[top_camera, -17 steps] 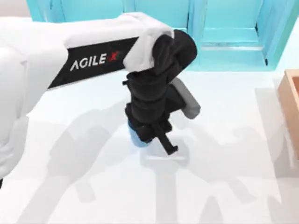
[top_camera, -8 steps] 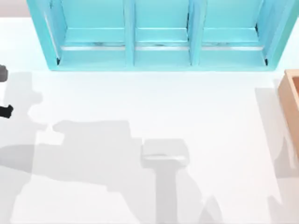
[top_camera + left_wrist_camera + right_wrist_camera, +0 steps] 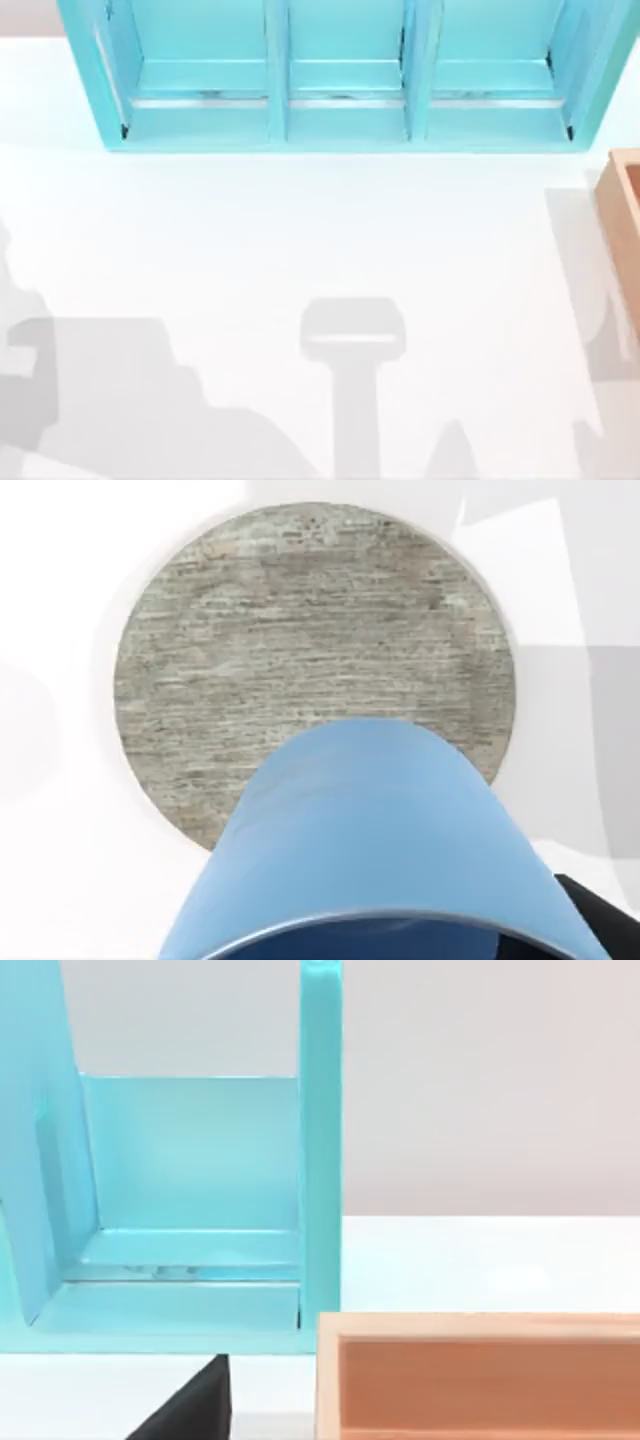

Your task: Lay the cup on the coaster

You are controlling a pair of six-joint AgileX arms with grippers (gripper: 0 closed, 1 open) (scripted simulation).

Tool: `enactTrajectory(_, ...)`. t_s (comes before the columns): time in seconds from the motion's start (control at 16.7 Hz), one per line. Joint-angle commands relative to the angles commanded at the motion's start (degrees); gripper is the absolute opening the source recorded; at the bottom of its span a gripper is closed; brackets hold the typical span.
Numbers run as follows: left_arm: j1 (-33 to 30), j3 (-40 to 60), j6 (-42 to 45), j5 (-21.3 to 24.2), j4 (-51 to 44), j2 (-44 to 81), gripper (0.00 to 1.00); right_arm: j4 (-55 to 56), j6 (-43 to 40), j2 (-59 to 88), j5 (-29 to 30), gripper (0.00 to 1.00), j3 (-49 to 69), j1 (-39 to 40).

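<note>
Small blue tapering plastic cup (image 3: 370,830) has left the table's middle.
It now hangs by the left hand (image 3: 598,920), grip impossible to tell, above the round grey stone-textured coaster (image 3: 300,630); lowering remains.

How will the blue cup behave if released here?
The cup looks smooth and thin-walled: probably light, somewhat slippery. Round and tapered, it would likely roll in a curve if laid sideways on the grey coaster.
</note>
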Motion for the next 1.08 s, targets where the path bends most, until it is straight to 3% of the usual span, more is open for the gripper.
enactTrajectory(0.3, -0.06, -0.37, 0.21, -0.02, 0.87, 0.51, 0.0, 0.0, 0.0, 0.0, 0.0, 1.0, 0.0, 0.0)
enactTrajectory(0.78, 1.75, -8.49, 1.89, 0.02, 14.3, 5.62, 0.0, 0.0, 0.0, 0.0, 0.0, 1.0, 0.0, 0.0)
enactTrajectory(1.08, 1.89, -9.0, 1.98, 0.03, 15.01, 5.99, 0.0, 0.0, 0.0, 0.0, 0.0, 1.0, 0.0, 0.0)
